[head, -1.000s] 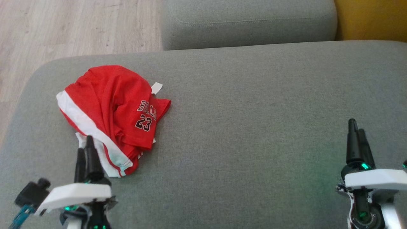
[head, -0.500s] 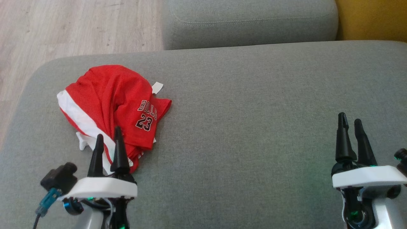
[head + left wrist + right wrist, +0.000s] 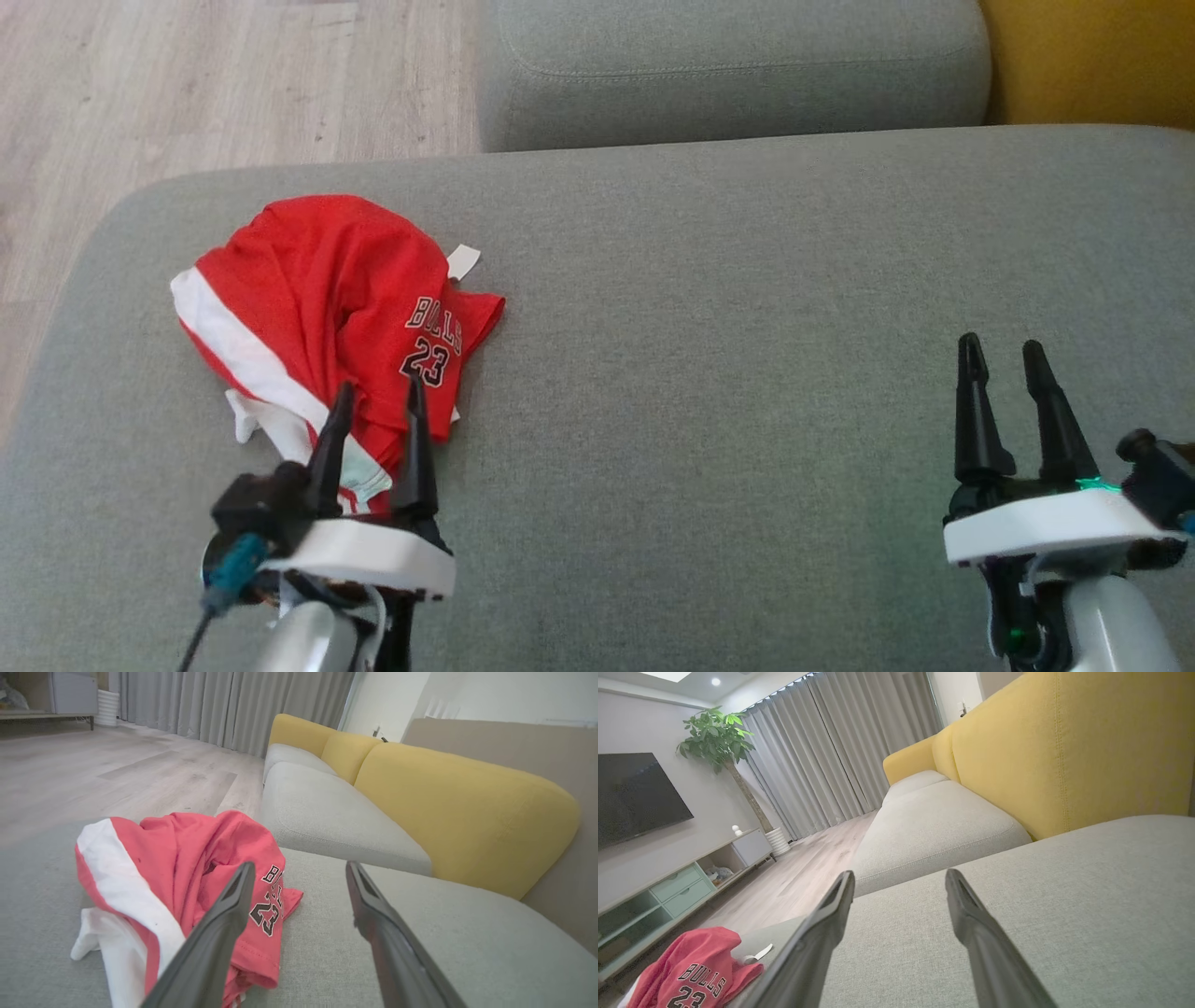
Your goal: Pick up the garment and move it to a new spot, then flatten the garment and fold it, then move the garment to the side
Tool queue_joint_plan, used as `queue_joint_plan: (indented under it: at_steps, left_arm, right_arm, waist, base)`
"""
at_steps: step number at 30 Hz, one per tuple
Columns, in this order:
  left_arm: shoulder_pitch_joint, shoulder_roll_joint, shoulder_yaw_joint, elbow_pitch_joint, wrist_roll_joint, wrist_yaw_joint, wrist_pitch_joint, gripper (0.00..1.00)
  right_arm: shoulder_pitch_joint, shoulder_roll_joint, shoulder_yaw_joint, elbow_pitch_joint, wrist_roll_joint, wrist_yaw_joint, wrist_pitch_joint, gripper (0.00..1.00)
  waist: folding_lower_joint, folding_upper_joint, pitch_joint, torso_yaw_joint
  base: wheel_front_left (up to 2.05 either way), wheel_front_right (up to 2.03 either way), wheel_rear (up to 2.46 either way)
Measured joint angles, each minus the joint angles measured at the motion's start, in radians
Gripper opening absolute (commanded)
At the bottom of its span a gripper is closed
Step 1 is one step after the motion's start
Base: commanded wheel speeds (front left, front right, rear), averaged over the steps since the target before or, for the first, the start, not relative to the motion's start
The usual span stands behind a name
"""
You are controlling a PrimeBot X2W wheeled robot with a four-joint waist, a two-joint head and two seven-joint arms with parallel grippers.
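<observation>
Head view: the red garment (image 3: 317, 289) lies crumpled on the left part of the grey seat cushion (image 3: 709, 392). The left gripper (image 3: 380, 385) is at its near edge, fingers spread apart and gripping nothing. The right gripper (image 3: 999, 343), also spread and empty, stands well apart on the right. Left wrist view: the garment lies just behind the left finger. Right wrist view: the garment is at lower left, away from both fingers.
</observation>
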Motion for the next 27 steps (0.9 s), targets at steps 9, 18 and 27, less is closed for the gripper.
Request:
queue_joint_plan:
  at_steps: [9,18,27]
  left_arm:
    - [-0.044,0.034,-0.086,0.03,0.109,0.071,-0.027,1.0]
    - [-0.078,0.061,-0.16,0.042,0.195,0.119,-0.052,1.0]
    - [-0.079,0.04,-0.144,0.028,0.156,0.117,-0.079,1.0]
  right_arm:
    - [0.0,0.0,0.011,-0.007,-0.146,0.0,-0.027,1.0]
    - [0.0,0.0,0.025,-0.012,-0.325,0.0,-0.052,1.0]
    - [-0.014,0.0,0.031,-0.02,-0.392,0.0,-0.078,1.0]
  waist:
    - [0.0,0.0,0.0,0.001]
    - [0.0,0.0,0.007,0.002]
    - [0.0,0.0,0.011,0.007]
  base:
    - [0.0,0.0,0.0]
    - [0.0,0.0,0.0]
    - [0.0,0.0,0.0]
